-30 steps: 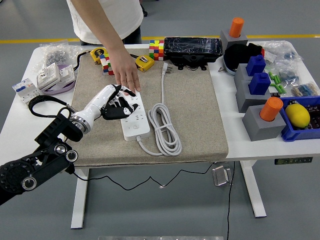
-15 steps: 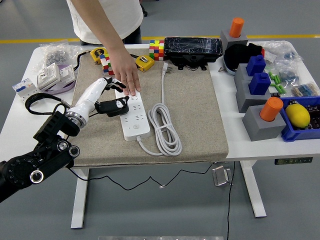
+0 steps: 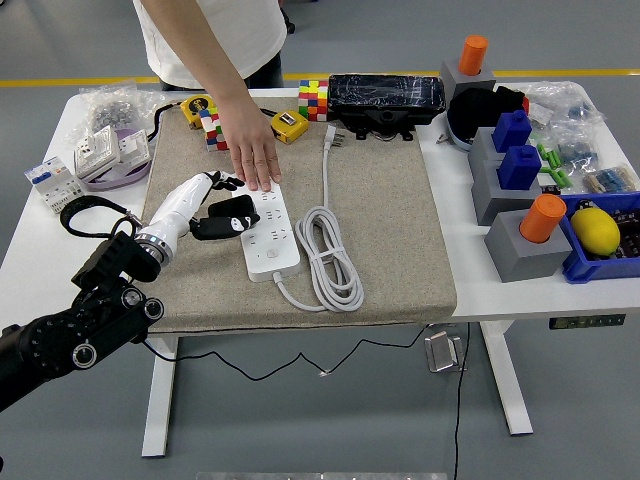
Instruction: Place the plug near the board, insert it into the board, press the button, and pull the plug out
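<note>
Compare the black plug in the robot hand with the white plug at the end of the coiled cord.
The black plug is dark and chunky, gripped by the left robot hand beside the power strip. The white plug is pale, slimmer and lies free on the mat. Neither is inserted.

Evenly and brightly lit from overhead, diffuse and without glare patches on the white table (image 3: 470, 290). Soft, short shadows only: a faint one beneath the coiled cable (image 3: 333, 255) on the mat (image 3: 390, 215), a darker band under the table at lower centre of the frame. Sharp focus across the middle; slight softness at the lower left on the robot's arm (image 3: 70, 340). Mild wide-angle bowing at the frame's side edges. Colours saturated, no visible noise.
</note>
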Tool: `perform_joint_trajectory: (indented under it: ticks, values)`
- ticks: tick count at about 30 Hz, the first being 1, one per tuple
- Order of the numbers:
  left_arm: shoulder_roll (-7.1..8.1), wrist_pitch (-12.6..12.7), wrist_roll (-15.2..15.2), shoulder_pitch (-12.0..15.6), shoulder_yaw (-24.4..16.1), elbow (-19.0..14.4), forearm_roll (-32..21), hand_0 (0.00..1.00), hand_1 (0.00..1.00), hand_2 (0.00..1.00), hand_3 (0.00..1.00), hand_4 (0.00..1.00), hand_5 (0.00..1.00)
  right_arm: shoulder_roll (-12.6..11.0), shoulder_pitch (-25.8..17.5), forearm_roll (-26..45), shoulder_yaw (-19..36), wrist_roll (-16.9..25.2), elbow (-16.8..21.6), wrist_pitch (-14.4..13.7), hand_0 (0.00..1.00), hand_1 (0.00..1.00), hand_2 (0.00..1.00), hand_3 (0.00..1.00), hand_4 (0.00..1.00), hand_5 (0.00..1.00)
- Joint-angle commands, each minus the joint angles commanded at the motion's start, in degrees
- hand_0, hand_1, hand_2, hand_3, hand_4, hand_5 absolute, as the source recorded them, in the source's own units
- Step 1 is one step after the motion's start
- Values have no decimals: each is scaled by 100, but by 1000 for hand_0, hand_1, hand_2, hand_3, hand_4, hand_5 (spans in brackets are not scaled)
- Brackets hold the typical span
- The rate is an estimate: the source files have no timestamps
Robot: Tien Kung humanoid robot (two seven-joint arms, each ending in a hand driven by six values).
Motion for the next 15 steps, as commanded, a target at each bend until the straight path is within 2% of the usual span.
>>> perform_joint_trajectory:
  ticks: [3,4,9,10,15]
  values:
    - [-30,-23,43,-47,53,88,-1,841,818,786,753,876,353,8,5,10,-26,-2,-2,8,609,675,687,574,918,445]
    - [-38,-32,68,-69,82,120,8,792,759,759,757,887,339,5,9,8,-25,0,1,5,609,675,687,574,918,445]
    - [-96,-71,227,-166,155,266,73,792,759,759,757,887,339,-22,10,-15,38,0,6,-8,609,675,687,574,918,445]
    - [-111,-81,252,-185,162,294,76,734,694,652,697,873,309,-22,11,-16,48,-1,5,-7,610,675,687,574,918,445]
    - [-165,-155,359,-279,220,431,54,734,694,652,697,873,309,9,19,-14,77,-6,-8,-1,610,675,687,574,918,445]
